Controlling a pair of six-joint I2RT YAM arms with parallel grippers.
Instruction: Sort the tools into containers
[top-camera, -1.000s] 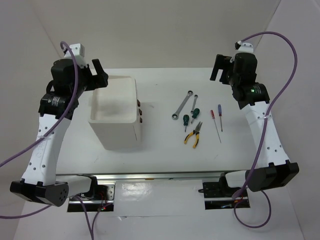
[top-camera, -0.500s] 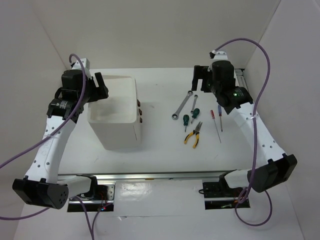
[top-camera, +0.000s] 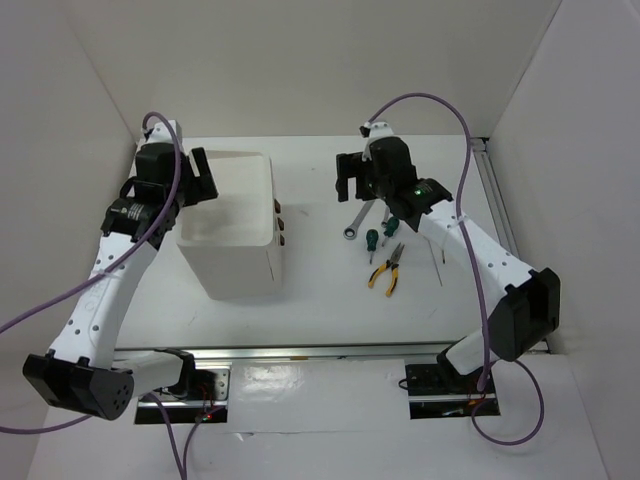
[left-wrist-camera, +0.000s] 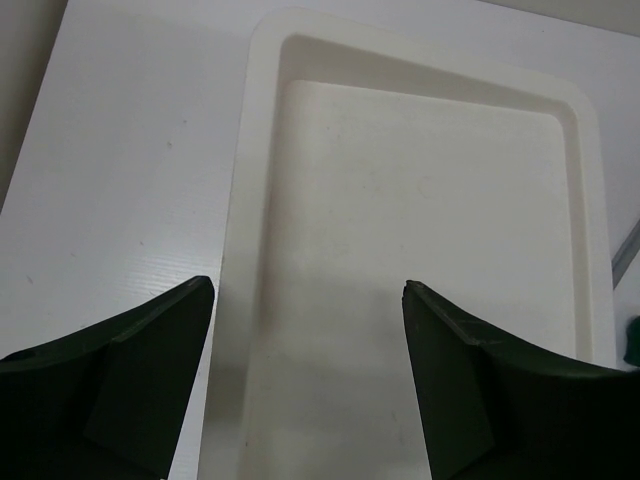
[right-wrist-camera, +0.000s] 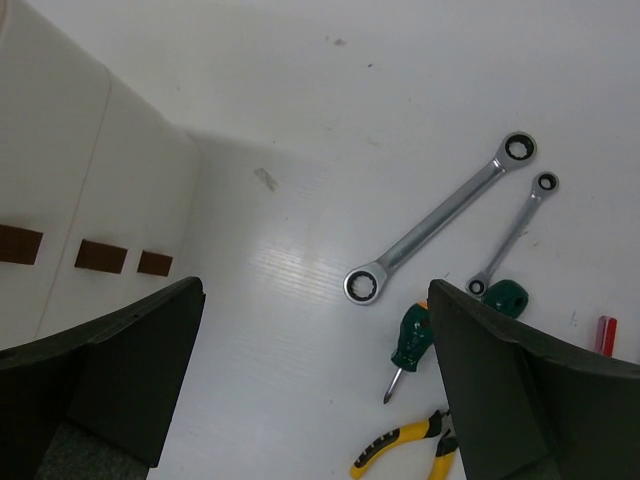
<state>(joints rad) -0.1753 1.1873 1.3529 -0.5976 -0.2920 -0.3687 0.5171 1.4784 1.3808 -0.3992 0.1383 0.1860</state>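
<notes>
The tools lie right of the white box (top-camera: 238, 235). They are a silver ratchet wrench (right-wrist-camera: 440, 215), a thinner wrench (right-wrist-camera: 512, 232), two green-handled screwdrivers (right-wrist-camera: 410, 340) (right-wrist-camera: 505, 296) and yellow-handled pliers (top-camera: 387, 270). A red handle (right-wrist-camera: 606, 332) peeks in at the edge of the right wrist view. My right gripper (top-camera: 350, 178) hovers open between the box and the wrenches, holding nothing. My left gripper (top-camera: 200, 175) hangs open over the box's recessed top tray (left-wrist-camera: 420, 250), which holds nothing. Dark brown drawer knobs (right-wrist-camera: 100, 256) show on the box's right face.
White walls close in the table on the left, back and right. My right arm (top-camera: 470, 250) crosses over the thin screwdrivers and hides their handles in the top view. Bare table lies between the box and the tools.
My right arm has swung left from the table's right side to above the wrenches. My left gripper has shifted slightly over the box and its jaws have narrowed. The tools have not moved.
</notes>
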